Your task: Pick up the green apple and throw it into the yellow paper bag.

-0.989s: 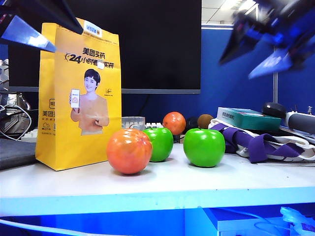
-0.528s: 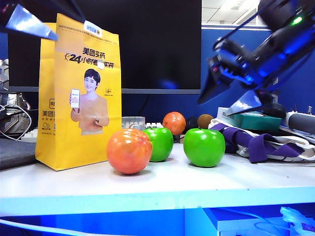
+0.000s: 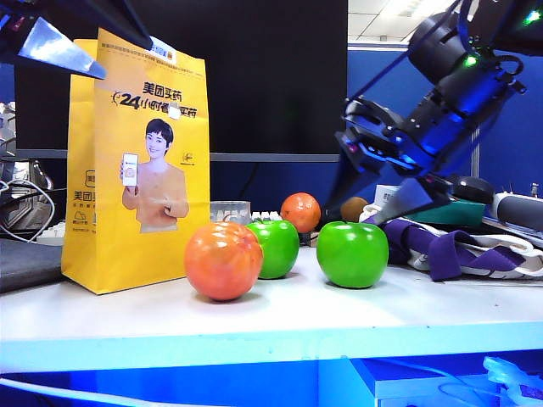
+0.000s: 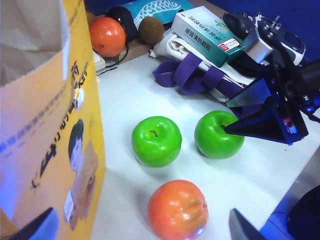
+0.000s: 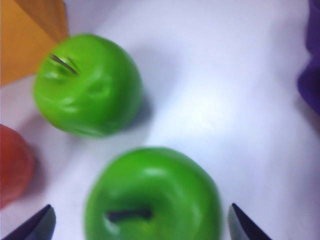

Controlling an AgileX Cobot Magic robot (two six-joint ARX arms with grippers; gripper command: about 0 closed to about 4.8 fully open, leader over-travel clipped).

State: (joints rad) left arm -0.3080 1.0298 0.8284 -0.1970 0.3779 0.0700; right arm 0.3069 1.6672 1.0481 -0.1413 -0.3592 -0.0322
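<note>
The green apple stands on the white table, to the right of a second green apple. My right gripper hangs open just above it, one finger on each side, touching nothing. The tall yellow paper bag stands upright at the left. About level with the bag's top edge my left gripper is open and empty.
An orange-red fruit sits in front of the second apple. Behind lie a small orange fruit, a brown ball, a teal box and purple straps. A dark monitor fills the back.
My right arm has swung down from the upper right to just over the right-hand green apple, jaws still open. The left gripper has barely moved.
</note>
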